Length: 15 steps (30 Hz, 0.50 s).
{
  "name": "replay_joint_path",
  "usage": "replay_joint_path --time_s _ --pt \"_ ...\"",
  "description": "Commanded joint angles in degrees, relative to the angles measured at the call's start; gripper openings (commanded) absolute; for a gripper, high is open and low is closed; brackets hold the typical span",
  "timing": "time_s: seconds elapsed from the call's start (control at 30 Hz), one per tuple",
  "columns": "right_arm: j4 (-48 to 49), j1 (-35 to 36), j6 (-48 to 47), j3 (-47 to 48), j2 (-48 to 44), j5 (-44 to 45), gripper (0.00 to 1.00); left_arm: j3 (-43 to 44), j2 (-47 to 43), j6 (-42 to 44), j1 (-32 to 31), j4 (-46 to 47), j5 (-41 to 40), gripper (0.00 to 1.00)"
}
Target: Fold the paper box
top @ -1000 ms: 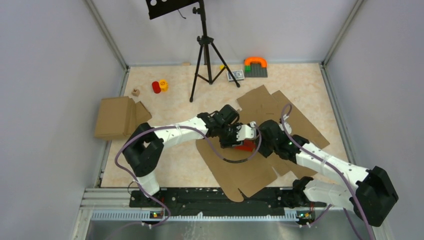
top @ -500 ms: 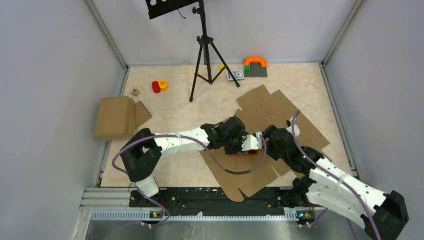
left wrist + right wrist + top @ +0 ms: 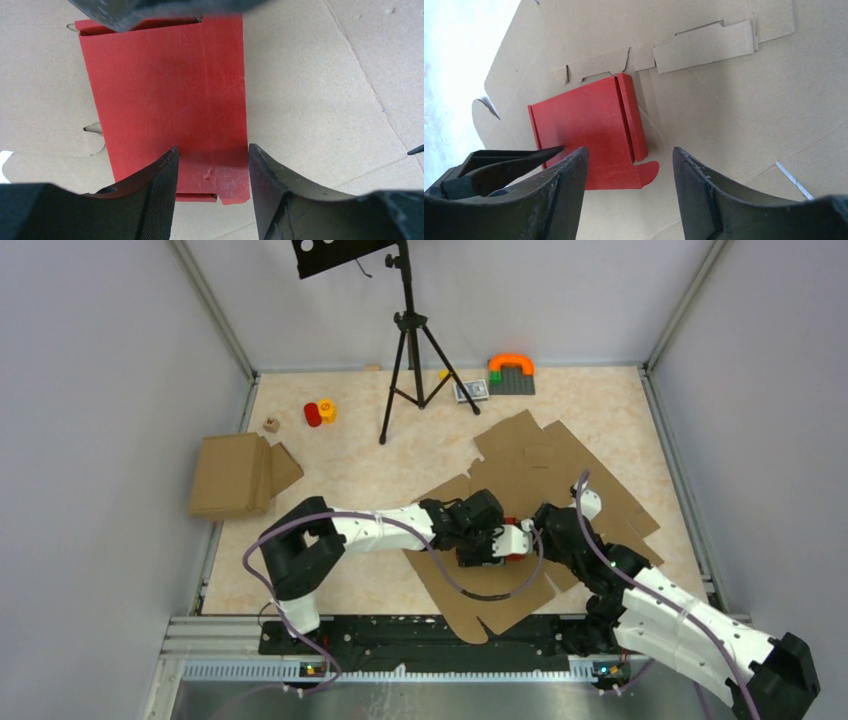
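Left gripper [image 3: 210, 161] sits right over the paper box [image 3: 165, 95], jaws apart, fingers spread above one edge and pinching nothing. The red box lies flat on the big brown cardboard sheet [image 3: 315, 100], around the middle of the table [image 3: 340, 450], toward its front edge. On the right, my right gripper [image 3: 629, 155] hangs open just beside the box, holding nothing.

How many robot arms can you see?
2. The left arm comes in from the left and the right arm from the right. They meet over the red paper box on brown cardboard. None seems hidden.
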Motion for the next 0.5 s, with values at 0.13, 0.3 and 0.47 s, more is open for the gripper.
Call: replay_joint_path --time_s 0.13,0.3,0.47 --pt "7.03 -0.18 -4.84 1.46 6.78 -3.90 0.55 1.33 5.36 -5.23 -0.22 -7.62 0.96 0.59" --pt "9.74 -0.85 -8.27 0.47 8.20 -5.56 0.53 0.54 2.79 -6.99 -0.14 -6.29 2.07 0.76" --pt "13.86 -4.25 -11.98 -0.75 8.17 -9.61 0.51 -0.17 -1.05 -11.05 0.24 -4.61 1.95 0.87"
